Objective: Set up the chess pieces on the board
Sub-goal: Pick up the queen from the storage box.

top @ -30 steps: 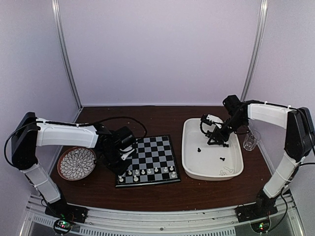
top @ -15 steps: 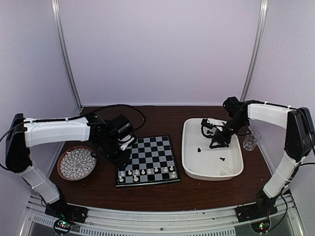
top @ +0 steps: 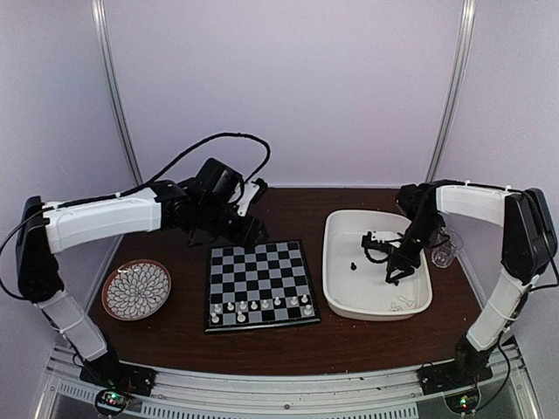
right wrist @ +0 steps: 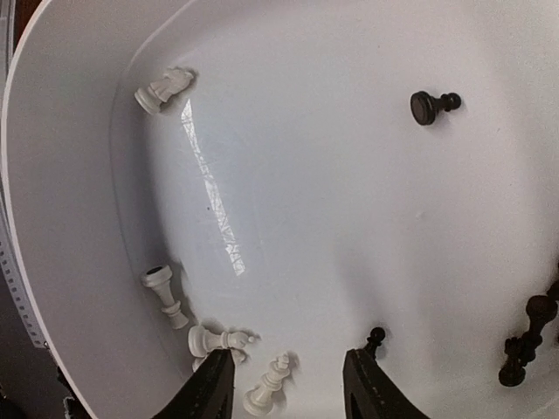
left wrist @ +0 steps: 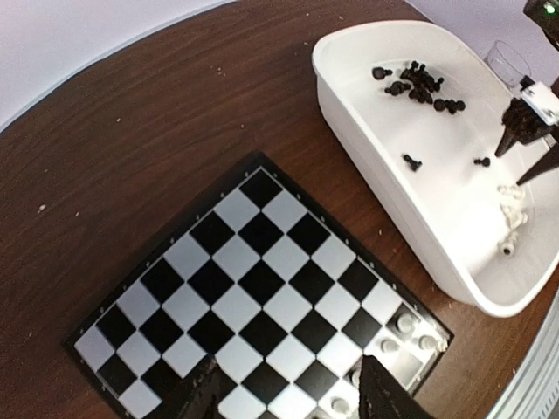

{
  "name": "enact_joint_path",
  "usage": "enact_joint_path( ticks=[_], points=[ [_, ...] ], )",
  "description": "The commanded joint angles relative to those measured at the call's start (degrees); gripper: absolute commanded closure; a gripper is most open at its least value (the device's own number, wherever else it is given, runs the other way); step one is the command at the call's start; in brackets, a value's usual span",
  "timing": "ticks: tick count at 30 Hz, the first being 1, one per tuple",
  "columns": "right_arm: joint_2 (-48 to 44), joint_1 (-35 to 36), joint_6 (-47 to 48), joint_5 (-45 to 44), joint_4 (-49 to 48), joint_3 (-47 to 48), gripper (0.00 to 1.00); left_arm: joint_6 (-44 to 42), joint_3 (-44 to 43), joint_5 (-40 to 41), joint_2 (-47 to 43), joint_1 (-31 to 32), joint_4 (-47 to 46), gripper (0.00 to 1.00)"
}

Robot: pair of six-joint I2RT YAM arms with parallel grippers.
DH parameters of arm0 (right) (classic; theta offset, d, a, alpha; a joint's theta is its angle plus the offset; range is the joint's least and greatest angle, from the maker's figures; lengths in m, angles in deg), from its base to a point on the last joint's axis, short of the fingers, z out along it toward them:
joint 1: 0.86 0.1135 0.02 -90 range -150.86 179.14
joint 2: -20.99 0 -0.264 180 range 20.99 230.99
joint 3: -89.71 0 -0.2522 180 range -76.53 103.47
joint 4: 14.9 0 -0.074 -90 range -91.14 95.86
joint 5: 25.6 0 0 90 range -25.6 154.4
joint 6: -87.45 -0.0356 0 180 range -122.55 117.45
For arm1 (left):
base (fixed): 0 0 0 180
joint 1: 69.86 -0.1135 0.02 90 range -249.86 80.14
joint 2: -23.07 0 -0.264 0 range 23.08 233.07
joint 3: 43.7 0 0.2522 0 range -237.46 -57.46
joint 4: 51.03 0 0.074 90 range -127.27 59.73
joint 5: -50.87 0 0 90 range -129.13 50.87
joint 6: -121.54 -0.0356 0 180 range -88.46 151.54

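Note:
The board (top: 258,281) lies mid-table, with white chess pieces (top: 262,305) along its two near rows and the other squares bare. In the left wrist view the board (left wrist: 262,284) fills the middle, and white pieces (left wrist: 405,323) stand at its right corner. My left gripper (top: 247,229) hovers over the middle of the board's far edge. It (left wrist: 288,397) is open and holds nothing. My right gripper (top: 395,272) reaches down into the white tray (top: 334,288). It (right wrist: 288,384) is open, and a white piece (right wrist: 271,390) lies on its side between the fingertips.
More white pieces (right wrist: 210,339) lie near the tray wall (right wrist: 52,218), and another (right wrist: 162,90) lies further along it. Black pieces (right wrist: 432,105) are scattered in the tray, with a cluster (left wrist: 421,78) at its far end. A patterned plate (top: 136,290) sits left of the board. A clear cup (top: 444,253) stands right of the tray.
My left arm has lifted off the board's near left corner, swung back over the board's far edge, and its gripper has opened. My right gripper has moved toward the tray's near end, over the white pieces.

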Motion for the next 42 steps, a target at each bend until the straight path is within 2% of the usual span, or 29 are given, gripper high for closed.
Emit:
enact_joint_path(
  ticks=[1, 4, 8, 11, 16, 19, 25, 31, 42],
  points=[
    [3.44, 1.16, 5.26, 0.59, 6.77, 5.47, 0.54, 2.19, -8.37, -7.97, 9.01, -3.09, -7.93, 0.47],
    [4.00, 2.98, 5.22, -0.28, 6.04, 4.22, 0.55, 2.55, -11.72, -8.37, 11.19, -3.11, -8.21, 0.47],
    [4.41, 4.63, 2.54, 1.45, 5.36, 3.29, 0.57, 2.12, -15.56, -2.31, 10.83, -3.14, -2.89, 0.47],
    [3.32, 6.87, 3.72, -1.81, 5.17, 2.05, 0.57, 0.11, -23.85, 2.56, 12.98, -3.18, 6.74, 0.46],
    [2.54, 6.91, 1.17, -13.01, 6.61, 3.41, 0.57, -3.61, -42.61, -0.27, 20.22, -3.62, 21.44, 0.46],
    [1.87, 6.19, -2.24, -17.44, 9.86, 3.94, 0.58, -4.82, -48.40, 0.58, 22.84, -3.96, 27.03, 0.46],
    [0.55, 4.08, -8.13, -20.52, 13.82, 2.80, 0.57, -5.51, -48.35, -0.47, 22.93, -5.30, 26.59, 0.46],
    [0.29, 4.01, -7.93, -21.13, 16.03, -2.15, 0.57, -6.05, -47.72, -4.28, 23.52, -6.09, 25.77, 0.46],
    [6.50, 3.96, -11.24, -20.86, 10.05, -3.27, 0.56, -7.56, -44.17, -3.76, 21.80, -6.18, 25.82, 0.46]
  ],
)
